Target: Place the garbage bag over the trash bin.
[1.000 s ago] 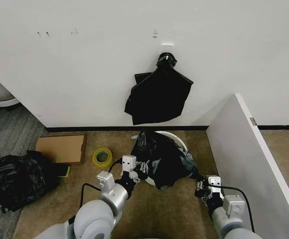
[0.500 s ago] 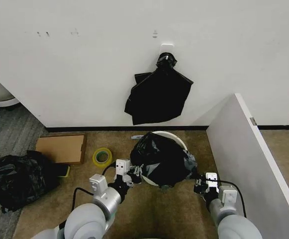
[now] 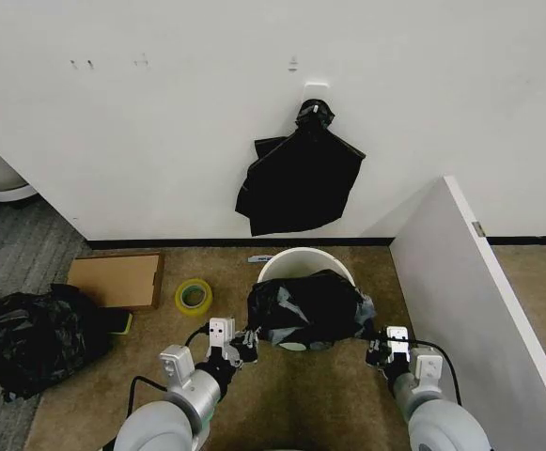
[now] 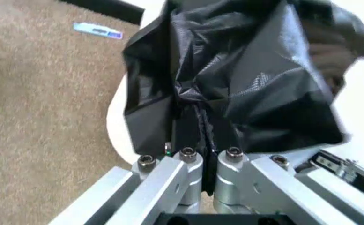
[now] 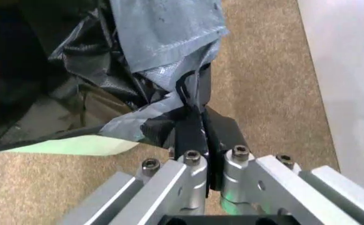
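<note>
The garbage bag is a glossy black wrinkled sheet pulled wide across the near half of the trash bin, a round white bucket whose far rim shows. My left gripper is shut on the bag's left edge, and my right gripper is shut on its right edge. In the left wrist view the fingers pinch a gathered fold at the gripper, with the bag spreading over the bin's white rim. In the right wrist view the gripper clamps a twisted corner of the bag beside the bin rim.
A knotted bundle of black bags hangs on the wall behind the bin. A yellow tape roll, a cardboard box and a black plastic mound lie to the left. A white partition closes the right side.
My left gripper has drawn back toward me and slightly away from my right, which has mainly moved down, pulling the bag lower and flatter. The bin's far rim, partly covered a second ago, is now exposed.
</note>
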You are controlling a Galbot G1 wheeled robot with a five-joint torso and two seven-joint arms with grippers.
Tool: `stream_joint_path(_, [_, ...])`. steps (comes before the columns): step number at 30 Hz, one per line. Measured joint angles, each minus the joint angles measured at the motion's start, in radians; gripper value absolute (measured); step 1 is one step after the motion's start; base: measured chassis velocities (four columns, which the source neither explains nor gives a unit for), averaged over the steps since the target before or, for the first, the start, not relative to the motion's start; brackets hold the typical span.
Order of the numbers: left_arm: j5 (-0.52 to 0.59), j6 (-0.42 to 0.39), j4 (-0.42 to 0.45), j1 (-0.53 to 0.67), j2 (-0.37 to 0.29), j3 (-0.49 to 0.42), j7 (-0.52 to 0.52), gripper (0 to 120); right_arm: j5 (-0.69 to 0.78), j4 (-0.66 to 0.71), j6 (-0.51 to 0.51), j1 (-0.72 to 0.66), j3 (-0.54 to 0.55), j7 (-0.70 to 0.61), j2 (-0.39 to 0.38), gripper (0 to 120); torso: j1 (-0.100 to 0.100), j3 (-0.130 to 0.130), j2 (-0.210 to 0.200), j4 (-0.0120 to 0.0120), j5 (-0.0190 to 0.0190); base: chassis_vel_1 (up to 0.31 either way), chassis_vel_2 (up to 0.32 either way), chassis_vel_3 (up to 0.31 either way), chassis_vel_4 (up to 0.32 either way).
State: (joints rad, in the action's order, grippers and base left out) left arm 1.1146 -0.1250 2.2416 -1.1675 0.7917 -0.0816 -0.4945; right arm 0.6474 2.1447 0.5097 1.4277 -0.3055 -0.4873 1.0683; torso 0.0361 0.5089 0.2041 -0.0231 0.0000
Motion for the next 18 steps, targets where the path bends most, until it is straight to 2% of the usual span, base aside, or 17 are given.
stream_joint_path(12, [0.035, -0.009, 0.014, -0.066, -0.003, 0.048, -0.012, 0, -0.013, -0.013, 0.024, -0.005, 0.012, 0.011, -0.006, 0, 0.0, 0.0, 0.0, 0.0001, 0.0001, 0.0, 0.0, 0.0, 0.0])
stream_joint_path(18, [0.044, -0.01, -0.007, -0.074, -0.002, 0.051, -0.013, 0, -0.027, -0.036, 0.026, -0.013, 0.022, 0.02, -0.004, 0, 0.0, 0.0, 0.0, 0.0001, 0.0, 0.0, 0.0, 0.0, 0.0])
